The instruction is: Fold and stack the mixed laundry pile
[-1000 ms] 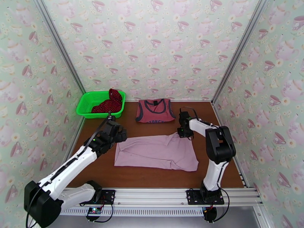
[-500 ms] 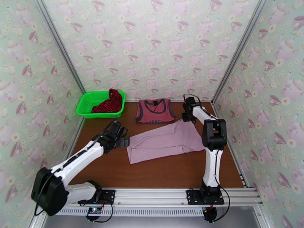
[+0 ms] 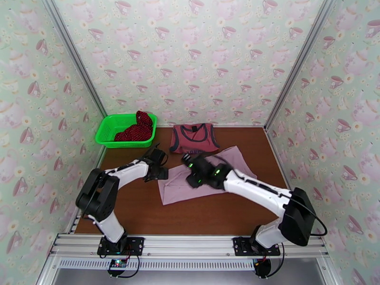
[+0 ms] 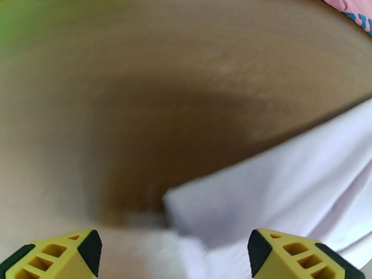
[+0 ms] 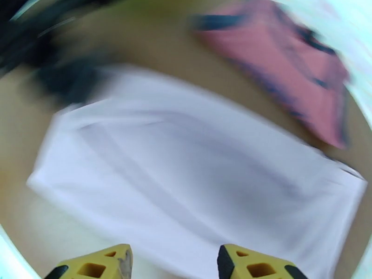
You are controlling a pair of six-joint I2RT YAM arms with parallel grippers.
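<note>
Mauve-pink garment (image 3: 175, 190) lies mid-frame; left gripper (image 4: 176, 255) gapes empty at its left corner, right gripper (image 5: 173, 265) hovers above it, fingers spread.

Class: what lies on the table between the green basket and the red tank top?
Nothing: in the top view a bare strip of brown table separates the green basket from the tank top.

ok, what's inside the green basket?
A dark-red dotted cloth, heaped toward the right side of the basket; the left part is bare. Anything beneath the cloth is covered.
</note>
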